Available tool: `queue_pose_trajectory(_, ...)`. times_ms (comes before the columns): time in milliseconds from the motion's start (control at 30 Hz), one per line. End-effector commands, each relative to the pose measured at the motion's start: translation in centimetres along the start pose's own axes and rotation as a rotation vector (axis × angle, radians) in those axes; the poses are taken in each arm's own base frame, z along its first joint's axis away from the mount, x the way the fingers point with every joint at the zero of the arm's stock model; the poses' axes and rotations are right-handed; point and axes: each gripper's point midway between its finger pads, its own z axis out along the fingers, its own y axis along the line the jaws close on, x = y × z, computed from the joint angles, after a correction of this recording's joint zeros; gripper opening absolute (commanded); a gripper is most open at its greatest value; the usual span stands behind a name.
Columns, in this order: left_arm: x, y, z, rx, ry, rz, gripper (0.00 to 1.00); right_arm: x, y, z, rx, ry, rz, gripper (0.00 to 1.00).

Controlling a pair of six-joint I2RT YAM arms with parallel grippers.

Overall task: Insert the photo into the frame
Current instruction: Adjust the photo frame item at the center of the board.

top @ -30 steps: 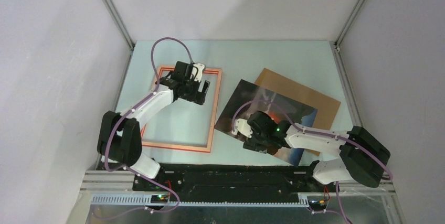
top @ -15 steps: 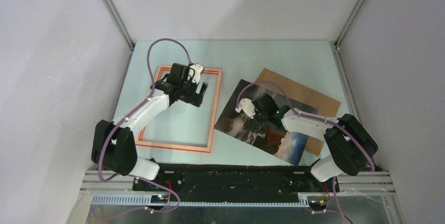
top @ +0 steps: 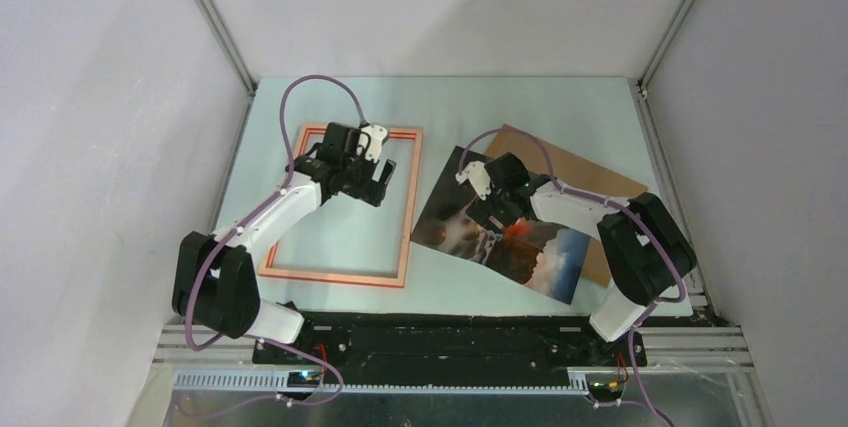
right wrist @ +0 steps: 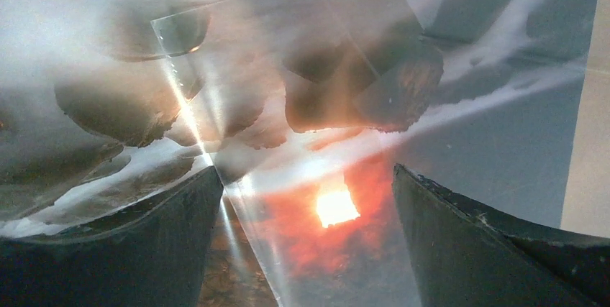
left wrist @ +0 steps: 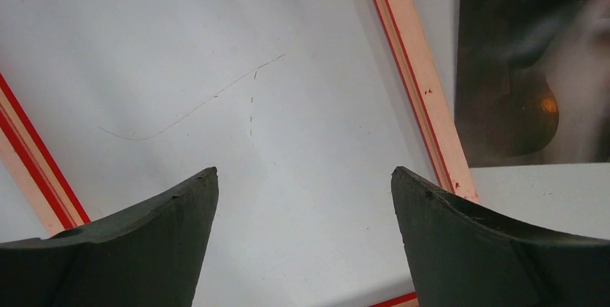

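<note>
Top external: we see the photo (top: 500, 232) just beside the frame (top: 408, 217), overlapping a brown board (top: 600, 187). Our right gripper (right wrist: 302, 177) is down on it, pushing it, spread wide (gripping nothing); our left gripper (left wrist: 303, 172) gapes above the frame.

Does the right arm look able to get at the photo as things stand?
Probably yes: the right claw is open and down on the photo, and the left claw is away over the frame.

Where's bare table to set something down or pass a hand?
Free: far strip of table behind frame and backing board; near strip between photo and arm bases. Crowded: the narrow gap between frame and photo; left gripper over frame, right gripper on photo.
</note>
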Motion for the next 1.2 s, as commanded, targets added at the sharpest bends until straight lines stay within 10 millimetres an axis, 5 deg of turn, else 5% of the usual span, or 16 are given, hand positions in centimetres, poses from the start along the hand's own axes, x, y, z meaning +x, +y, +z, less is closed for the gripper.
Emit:
queue_pose_trajectory(0,-1.4,0.1,-1.1,0.002,-0.061,0.025,0.94,2.0,-4.2,1.4,0.165,0.105,0.052,0.92)
queue_pose_trajectory(533,-2.2,-1.5,1.0,0.081,-0.025,-0.05,0.94,3.2,-9.2,1.0,0.275,0.162,0.145,0.92)
queue_pose_trajectory(767,-4.5,-5.4,4.6,0.15,0.034,-0.149,0.94,3.6,-9.5,0.7,0.275,0.165,0.171,0.92)
queue_pose_trajectory(933,-3.1,-8.1,8.3,0.137,0.18,-0.245,0.94,3.7,-9.5,0.6,0.277,0.169,0.186,0.92)
queue_pose_trajectory(1167,-1.9,-8.8,10.5,0.078,0.239,-0.275,0.93,2.8,-9.7,0.7,0.267,0.16,0.245,0.92)
